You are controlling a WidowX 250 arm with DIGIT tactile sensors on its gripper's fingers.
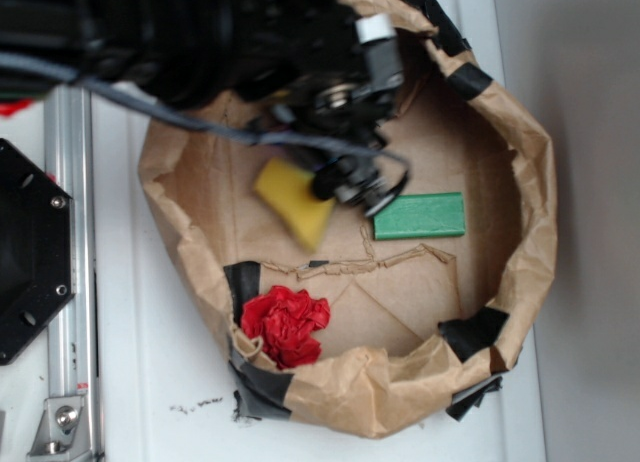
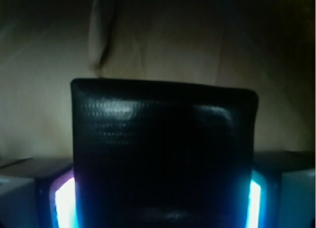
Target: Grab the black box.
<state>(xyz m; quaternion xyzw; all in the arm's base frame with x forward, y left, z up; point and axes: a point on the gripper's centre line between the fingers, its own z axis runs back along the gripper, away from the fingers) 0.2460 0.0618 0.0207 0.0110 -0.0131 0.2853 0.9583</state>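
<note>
The wrist view is filled by the black box (image 2: 163,149), glossy with a fine texture and rounded top corners. It sits between the two glowing pads (image 2: 64,203), and both its sides touch them. My gripper (image 2: 160,203) is shut on it. In the exterior view the gripper (image 1: 360,182) hangs over the floor of the brown paper bag, between the yellow sponge and the green block. There the box cannot be told apart from the dark gripper parts.
A yellow sponge (image 1: 293,202) lies just left of the gripper and a flat green block (image 1: 420,216) just right of it. A red crumpled thing (image 1: 285,324) sits at the bag's front. The bag's rolled rim (image 1: 530,212) rings the area. A black octagonal plate (image 1: 30,252) and a metal rail (image 1: 70,282) stand left.
</note>
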